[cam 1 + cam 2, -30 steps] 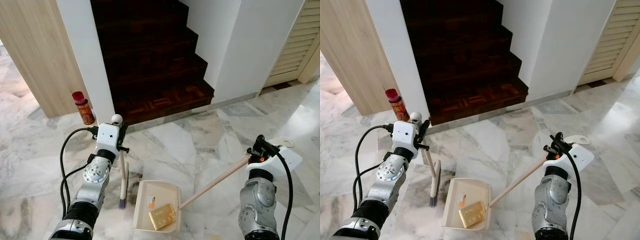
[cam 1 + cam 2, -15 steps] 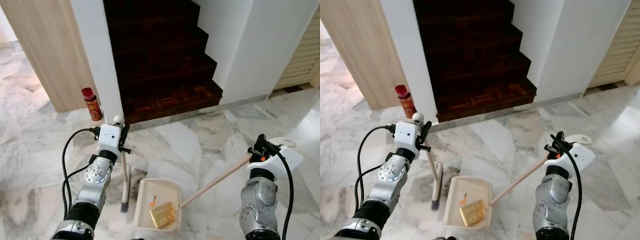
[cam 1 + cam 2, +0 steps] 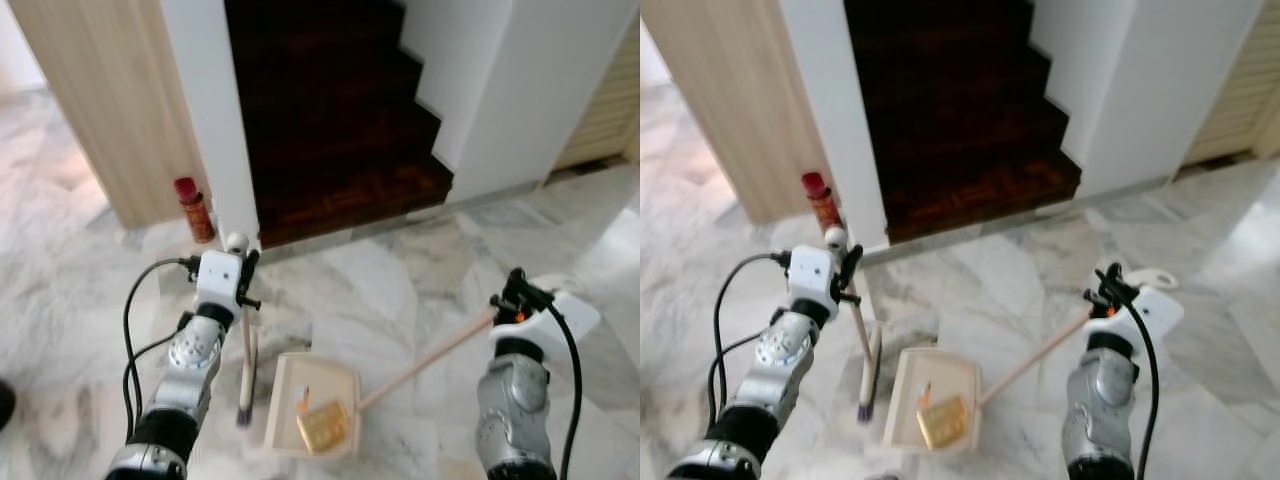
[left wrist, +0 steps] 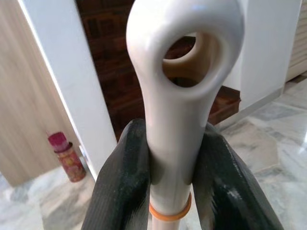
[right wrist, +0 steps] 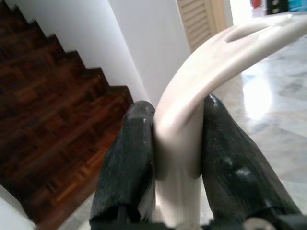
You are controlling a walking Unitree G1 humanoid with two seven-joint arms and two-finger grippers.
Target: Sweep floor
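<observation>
Floor: pale marble [image 3: 400,290] at the foot of a dark wooden staircase [image 3: 340,130], with a red-capped bottle [image 3: 194,210] standing by the white wall corner
What changed: whole picture slid and got blurrier over the last second, the stairs and bottle sit further along than a second ago, so that's the whole robot moving, not the stuff. Broom and dustpan keep the same spots relative to the arms
Meaning for the task: my guess is the sweeping bit here is basically done, debris is already in the pan, and the robot is shifting off to the next patch or to dump it
Dustpan: cream dustpan [image 3: 310,405] flat on the floor between the arms, a yellowish scrap [image 3: 322,428] and a small orange bit [image 3: 302,403] inside it
Broom: broom [image 3: 246,375] close to upright, bristles down just left of the pan
Left gripper: left gripper [image 4: 168,187] clamped snug round the broom's white handle just under its hanging loop, fingers [image 4: 122,182] pressed on both sides
Left arm: bent up, wrist raised over the broom
Right gripper: right gripper [image 5: 180,158] closed tight on the cream grip of the dustpan's long stick [image 3: 425,362]
Right arm: forearm raised, stick slanting down to the pan
</observation>
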